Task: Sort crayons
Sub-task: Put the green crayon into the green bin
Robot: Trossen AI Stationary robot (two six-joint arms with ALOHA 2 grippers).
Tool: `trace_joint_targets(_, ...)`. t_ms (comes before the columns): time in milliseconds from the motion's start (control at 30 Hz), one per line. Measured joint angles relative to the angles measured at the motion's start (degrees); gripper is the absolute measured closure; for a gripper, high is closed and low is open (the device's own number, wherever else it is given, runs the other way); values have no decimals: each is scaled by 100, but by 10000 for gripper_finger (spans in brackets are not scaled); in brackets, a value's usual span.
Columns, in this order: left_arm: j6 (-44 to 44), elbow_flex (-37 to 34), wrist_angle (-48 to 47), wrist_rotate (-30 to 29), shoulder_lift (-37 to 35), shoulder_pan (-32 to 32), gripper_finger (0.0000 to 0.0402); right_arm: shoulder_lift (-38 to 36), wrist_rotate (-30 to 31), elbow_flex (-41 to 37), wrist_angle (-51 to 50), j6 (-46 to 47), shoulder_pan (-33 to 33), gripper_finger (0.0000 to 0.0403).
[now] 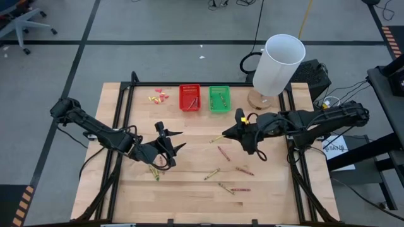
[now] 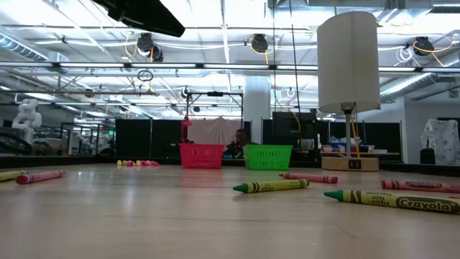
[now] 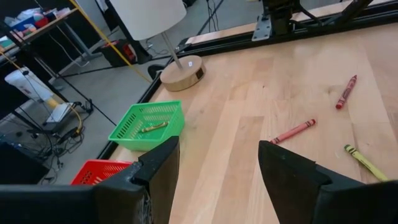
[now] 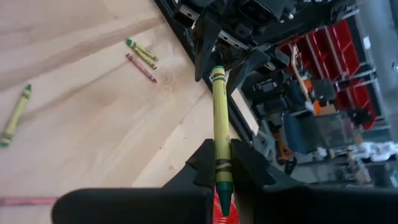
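My right gripper (image 1: pixel 227 134) is over the middle of the table, in front of the green basket (image 1: pixel 219 99), and is shut on a yellow-green crayon (image 4: pixel 218 124). My left gripper (image 1: pixel 177 140) is open and empty over the table's left half; in its wrist view (image 3: pixel 217 174) its fingers stand wide apart. Several reddish-brown and yellow-green crayons lie flat on the table, among them one (image 1: pixel 223 153), another (image 1: pixel 211 173) and one beside my left gripper (image 1: pixel 153 171). The red basket (image 1: pixel 189 98) stands left of the green one, each with crayons inside. My right gripper pinches the yellow-green crayon between its two fingers (image 4: pixel 244 160), near the crayon's pointed end (image 4: pixel 222 177). The crayon lies along the fingers, and its flat end (image 4: pixel 217 73) sticks out past the fingertips toward the table's left. It is lifted clear of the table.
A white lamp (image 1: pixel 278 63) on a round wooden base stands at the far right, beside the green basket. Small yellow and pink scraps (image 1: pixel 159 96) lie left of the red basket. Black rails run along the table's left and right sides. Bare wood lies near the front edge.
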Motion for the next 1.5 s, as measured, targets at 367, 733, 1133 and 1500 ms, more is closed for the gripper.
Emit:
trace_joint_targets(367, -13, 0, 116, 1, 0, 2, 183, 0, -25, 0, -1, 1803, 1, 389)
trace_joint_targets(733, -15, 0, 177, 1, 0, -2, 183, 0, -26, 0, 1, 3530, 2, 389)
trace_joint_targets(1133, -163, 2, 177, 0, 0, -2, 183, 31, -23, 0, -16, 5215, 1, 389)
trace_joint_targets(1500, -161, 2, 172, -1, 0, -2, 183, 485, 1240, 4, -217, 5340, -413, 389)
